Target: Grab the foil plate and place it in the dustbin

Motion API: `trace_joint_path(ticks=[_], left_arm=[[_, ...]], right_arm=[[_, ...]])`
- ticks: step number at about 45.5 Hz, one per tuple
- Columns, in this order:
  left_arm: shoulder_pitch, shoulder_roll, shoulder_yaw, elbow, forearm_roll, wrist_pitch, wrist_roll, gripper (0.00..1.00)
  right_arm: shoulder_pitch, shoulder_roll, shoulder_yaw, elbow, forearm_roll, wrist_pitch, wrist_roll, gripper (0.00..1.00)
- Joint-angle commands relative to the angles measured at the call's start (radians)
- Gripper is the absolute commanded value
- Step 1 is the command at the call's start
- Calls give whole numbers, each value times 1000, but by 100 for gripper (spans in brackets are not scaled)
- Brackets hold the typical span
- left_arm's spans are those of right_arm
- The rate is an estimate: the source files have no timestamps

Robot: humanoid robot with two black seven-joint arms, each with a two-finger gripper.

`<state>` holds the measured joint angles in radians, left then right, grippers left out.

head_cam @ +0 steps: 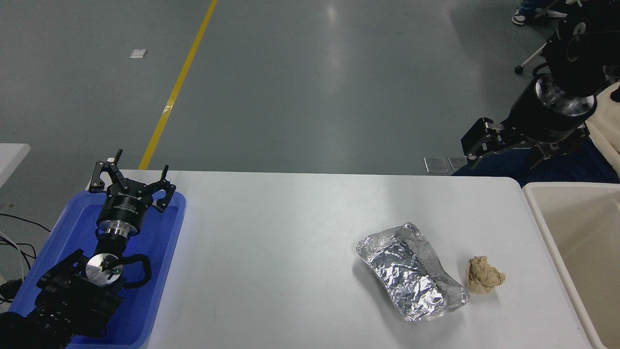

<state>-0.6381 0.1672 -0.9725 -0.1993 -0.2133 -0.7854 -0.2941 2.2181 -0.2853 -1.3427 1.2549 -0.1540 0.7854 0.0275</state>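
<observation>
The foil plate (411,271), a crinkled silver tray, lies on the white table (290,242) right of the middle, near the front edge. The dustbin (537,203), a cream bin with a thick rim, stands at the table's right end and is cut off by the picture's edge. My right gripper (503,155) hangs open and empty above the table's far right corner, well behind and above the foil plate and left of the bin's far end. My left gripper (140,167) is parked open over the blue tray at the lower left.
A small crumpled tan paper ball (484,275) lies just right of the foil plate, between it and the bin. A blue plastic tray (167,252) sits on the table's left end. A person's shoe (519,18) and a chair castor (519,70) show at the top right.
</observation>
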Motion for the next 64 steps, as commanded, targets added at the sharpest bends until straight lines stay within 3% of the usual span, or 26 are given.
trace_joint_path(ticks=[1, 13, 28, 36, 47, 64], left_arm=[[0, 0, 0, 0, 0, 0, 0, 100], [0, 0, 0, 0, -1, 0, 0, 100], [0, 0, 0, 1, -1, 0, 0, 100], [0, 0, 0, 1, -1, 0, 0, 100], [0, 0, 0, 1, -1, 0, 0, 100], [0, 0, 0, 1, -1, 0, 0, 100]], right_arm=[[-26, -6, -6, -3, -2, 0, 0, 100], [-181, 32, 97, -14, -21, -32, -1, 100], [-397, 104, 260, -31, -292, -405, 0, 99], [-532, 113, 310, -31, -395, -466, 0, 90], [-652, 140, 317, -34, -556, -534, -1, 90], [-828, 144, 321, -187, -573, -586, -3, 90]])
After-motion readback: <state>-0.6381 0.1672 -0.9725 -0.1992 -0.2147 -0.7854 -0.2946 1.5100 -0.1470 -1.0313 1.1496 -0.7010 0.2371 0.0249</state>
